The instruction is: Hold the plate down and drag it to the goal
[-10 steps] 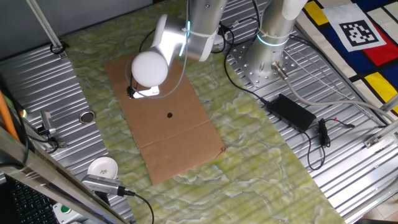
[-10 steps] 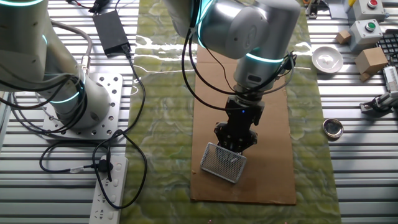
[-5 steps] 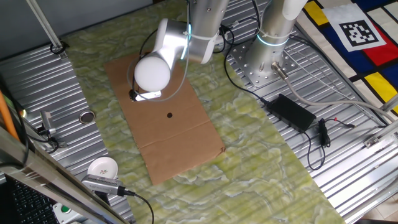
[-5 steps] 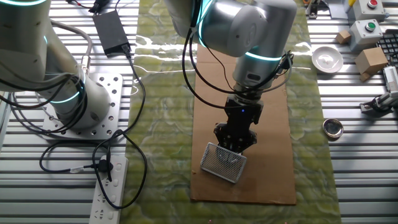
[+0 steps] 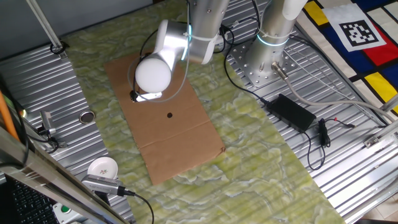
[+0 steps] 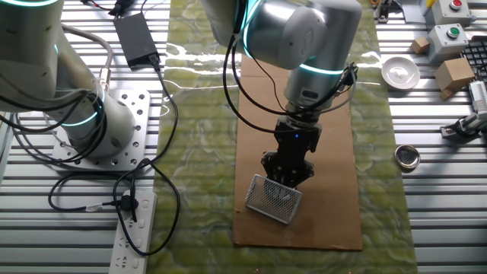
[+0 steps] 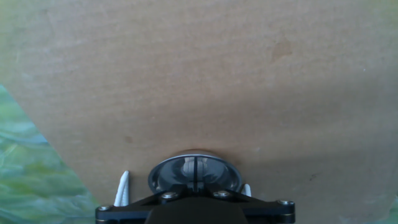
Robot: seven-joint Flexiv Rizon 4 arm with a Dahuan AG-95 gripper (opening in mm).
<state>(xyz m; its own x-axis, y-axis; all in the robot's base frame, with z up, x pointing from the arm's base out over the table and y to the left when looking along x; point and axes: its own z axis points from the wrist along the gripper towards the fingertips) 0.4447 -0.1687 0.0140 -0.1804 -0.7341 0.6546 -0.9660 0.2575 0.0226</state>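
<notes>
The plate is seen in the hand view directly under the pincer, pressed against the cardboard sheet, its shiny rim showing just ahead of the black tool body. On the counter it lies on the half of the cardboard sheet nearer the far left corner in the one fixed view, well short of the small dark dot marked near the sheet's middle, which is judged to be the goal. The pincer has been ordered shut, and only two white tips flank the plate. The main risk from here is judged to be slip: if downward pressure is lost or applied off-centre while dragging, the smooth metal plate could slide out from under the tool or tip on its rim and be left behind. Too much pressure could instead drag the loose cardboard over the green cloth, so that the goal mark shifts with it. In the other fixed view a wire-mesh piece lies against the tool's tip and could be snagged. The arm is held with its wrist pointing at a slant down at the sheet, the large white joint above hiding the contact point in the one fixed view.
</notes>
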